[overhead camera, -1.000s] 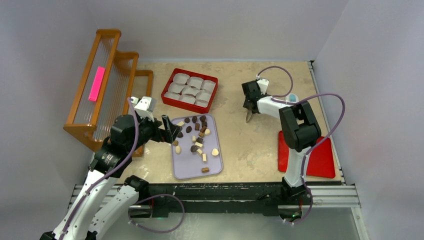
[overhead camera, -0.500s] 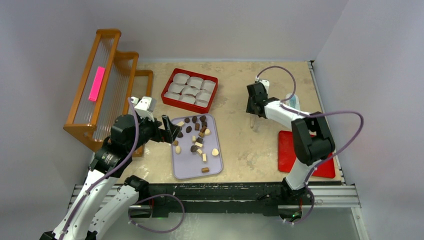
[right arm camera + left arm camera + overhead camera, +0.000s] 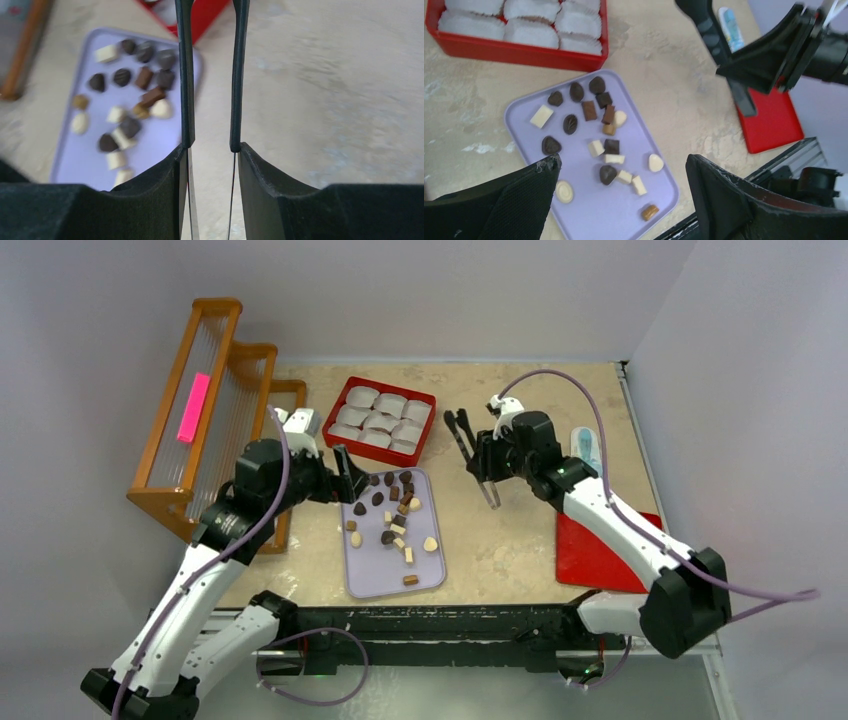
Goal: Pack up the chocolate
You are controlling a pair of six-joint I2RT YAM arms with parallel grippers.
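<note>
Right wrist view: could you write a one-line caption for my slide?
Right gripper holds black tongs, their arms apart; chocolate pieces lie on a lavender tray at the view's left.

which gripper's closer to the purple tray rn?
Left. Left gripper sits at the purple tray, by its far-left corner; right gripper, holding black tongs, is off to the right.

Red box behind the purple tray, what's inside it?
The red box holds white paper cups packed in rows. From above they look empty; the box floor under them is hidden.
</note>
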